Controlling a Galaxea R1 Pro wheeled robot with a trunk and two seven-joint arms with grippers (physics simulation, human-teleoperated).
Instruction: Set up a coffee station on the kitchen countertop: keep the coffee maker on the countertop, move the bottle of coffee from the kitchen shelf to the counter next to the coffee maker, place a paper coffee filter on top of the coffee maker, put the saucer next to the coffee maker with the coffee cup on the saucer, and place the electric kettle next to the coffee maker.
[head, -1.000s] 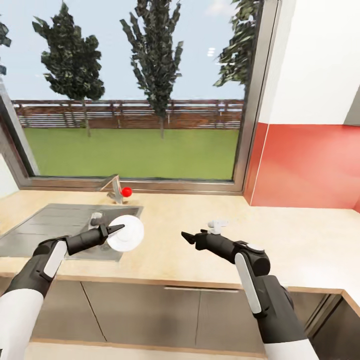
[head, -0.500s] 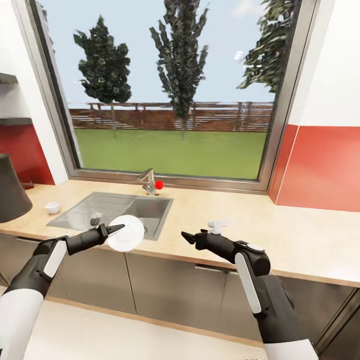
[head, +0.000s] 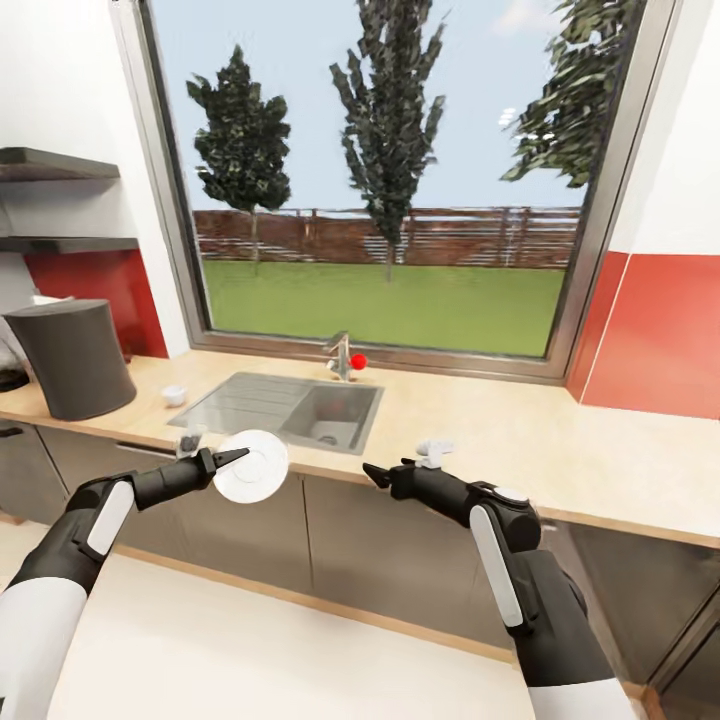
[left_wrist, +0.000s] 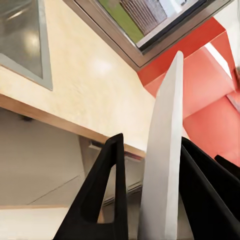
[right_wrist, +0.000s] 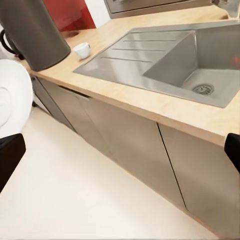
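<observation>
My left gripper (head: 235, 458) is shut on the rim of a white saucer (head: 251, 466), held in the air in front of the counter; the left wrist view shows the saucer (left_wrist: 162, 165) edge-on between the black fingers. A dark grey coffee maker (head: 75, 357) stands on the countertop (head: 480, 430) at the far left. A small white coffee cup (head: 175, 394) sits on the counter between the coffee maker and the sink. My right gripper (head: 375, 472) hangs open and empty, level with the saucer. The right wrist view takes in the coffee maker (right_wrist: 35, 30), the cup (right_wrist: 81, 49) and the saucer (right_wrist: 12, 97).
A steel sink (head: 290, 405) with a faucet and red knob (head: 345, 358) sits under the wide window. Two dark shelves (head: 60, 165) hang on the wall above the coffee maker. Grey cabinet fronts (head: 400, 560) run below the counter, with pale floor (head: 250, 660) in front.
The whole view has swung left and pulled back from the counter, bringing the coffee maker, cup and shelves into sight. Both arms keep the same pose, saucer still held.
</observation>
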